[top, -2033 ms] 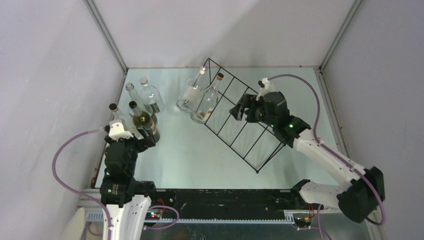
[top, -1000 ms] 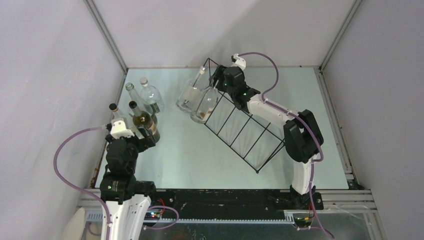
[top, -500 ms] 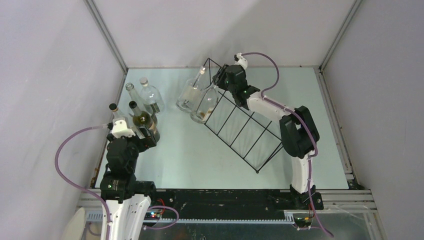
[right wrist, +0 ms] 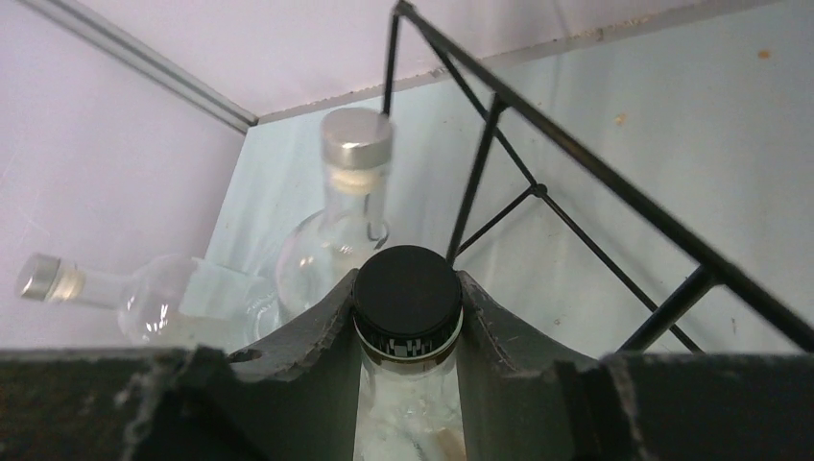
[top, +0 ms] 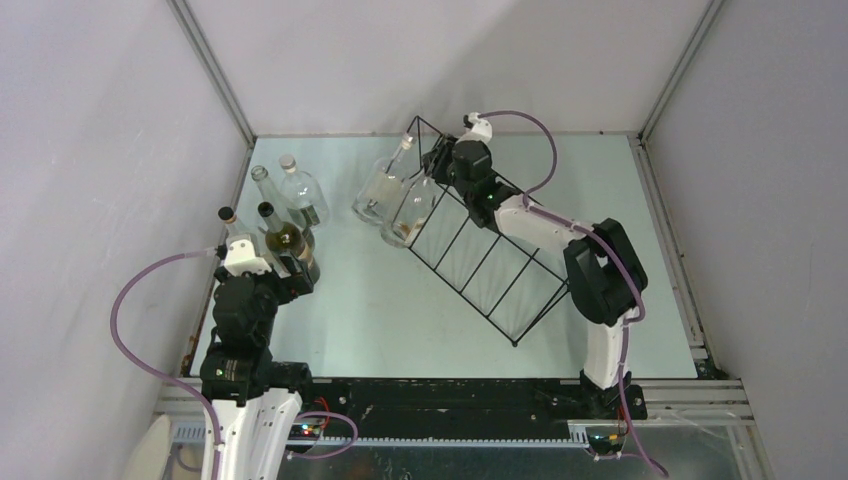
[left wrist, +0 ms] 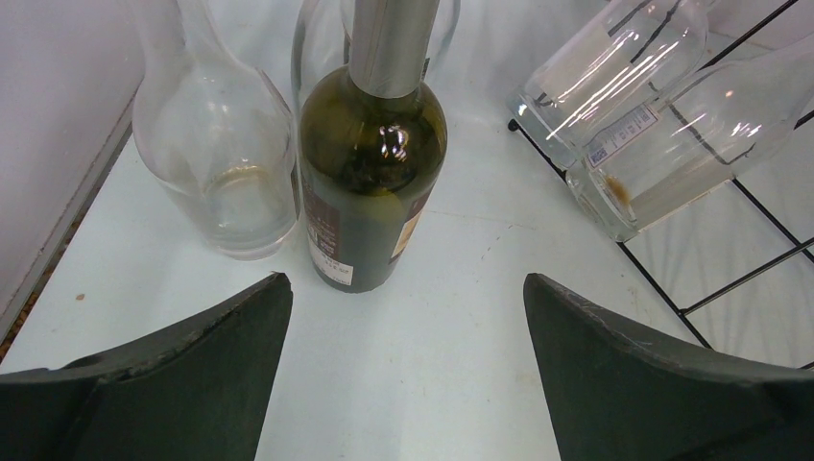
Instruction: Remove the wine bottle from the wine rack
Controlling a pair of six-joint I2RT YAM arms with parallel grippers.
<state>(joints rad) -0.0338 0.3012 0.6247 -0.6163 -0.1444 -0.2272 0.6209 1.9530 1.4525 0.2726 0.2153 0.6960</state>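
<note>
- Right wrist view: the wine bottle (right wrist: 405, 403) lies tilted in the far end of the wine rack (right wrist: 605, 178), its black cap pinched by the right gripper (right wrist: 407, 298).
- Risk: the smooth cap may slip, or the bottle may snag wire and drag the rack.
- A second clear bottle (right wrist: 336, 240) lies just beside, easily bumped.
- Well apart, the left gripper (left wrist: 405, 288) hangs open before a green bottle (left wrist: 370, 182).

Lab cell, bare white walls (top: 450, 60)

The fingers (right wrist: 317, 336) clasp the black-capped wine bottle (right wrist: 406, 293)
</note>
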